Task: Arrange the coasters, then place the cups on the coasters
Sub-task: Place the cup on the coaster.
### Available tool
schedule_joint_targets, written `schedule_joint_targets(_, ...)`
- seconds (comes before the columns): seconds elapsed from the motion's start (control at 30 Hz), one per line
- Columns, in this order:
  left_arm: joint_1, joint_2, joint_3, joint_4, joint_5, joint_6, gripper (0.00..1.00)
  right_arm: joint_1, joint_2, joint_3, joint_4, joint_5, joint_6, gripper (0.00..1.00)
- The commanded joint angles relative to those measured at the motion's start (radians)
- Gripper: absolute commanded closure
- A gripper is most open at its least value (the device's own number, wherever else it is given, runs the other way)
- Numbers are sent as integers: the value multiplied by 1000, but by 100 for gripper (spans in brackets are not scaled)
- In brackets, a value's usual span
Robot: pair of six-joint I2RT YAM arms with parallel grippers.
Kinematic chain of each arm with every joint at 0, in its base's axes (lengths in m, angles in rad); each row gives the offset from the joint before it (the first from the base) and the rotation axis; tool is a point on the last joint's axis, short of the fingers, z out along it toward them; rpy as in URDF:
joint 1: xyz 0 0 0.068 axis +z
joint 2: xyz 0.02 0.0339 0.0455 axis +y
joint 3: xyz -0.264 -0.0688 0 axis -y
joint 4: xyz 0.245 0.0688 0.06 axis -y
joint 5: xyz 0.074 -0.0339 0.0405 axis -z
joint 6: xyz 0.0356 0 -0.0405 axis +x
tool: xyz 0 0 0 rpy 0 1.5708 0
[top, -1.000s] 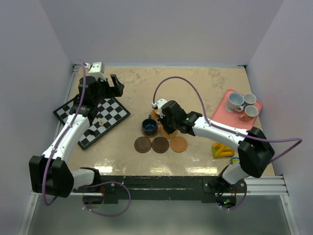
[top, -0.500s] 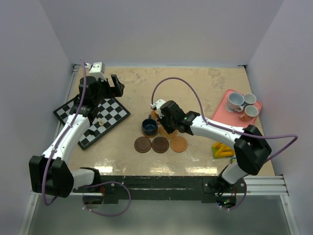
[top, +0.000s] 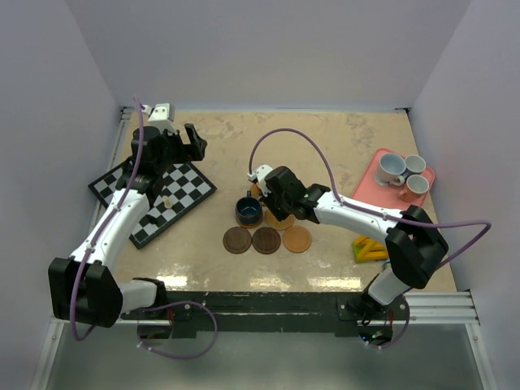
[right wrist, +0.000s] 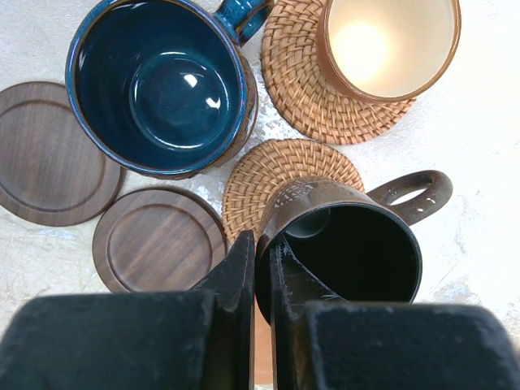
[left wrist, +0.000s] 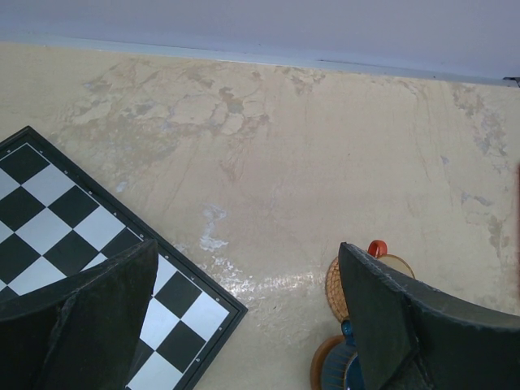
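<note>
Coasters (top: 266, 240) nearest lie bare; right gripper (right wrist: 262, 248) pinches the black cup (right wrist: 357, 252) by the rim over a woven coaster (right wrist: 268, 175); blue cup (right wrist: 158, 81) and tan cup (right wrist: 386, 45) sit placed; pale cups (top: 392, 166) wait on the tray (top: 367, 184); left gripper (left wrist: 248, 276) gapes empty.

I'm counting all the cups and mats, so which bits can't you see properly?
Right wrist view: the glossy black handled cup hides whether it touches the woven round coaster.
Left wrist view: the bottom edge and left hand cut off the dark blue glazed cup.
Top view: the pale piece on the black-and-white checkered board is too small to identify.
</note>
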Motion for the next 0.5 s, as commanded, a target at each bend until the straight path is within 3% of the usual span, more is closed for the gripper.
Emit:
schedule_joint_targets(0.0, -6, 2, 37, 41, -2, 19, 4, 1, 2, 48, 52, 25, -31, 100)
schedule_joint_targets(0.47, -6, 4, 37, 41, -2, 19, 4, 1, 16, 35, 48, -6, -37, 100)
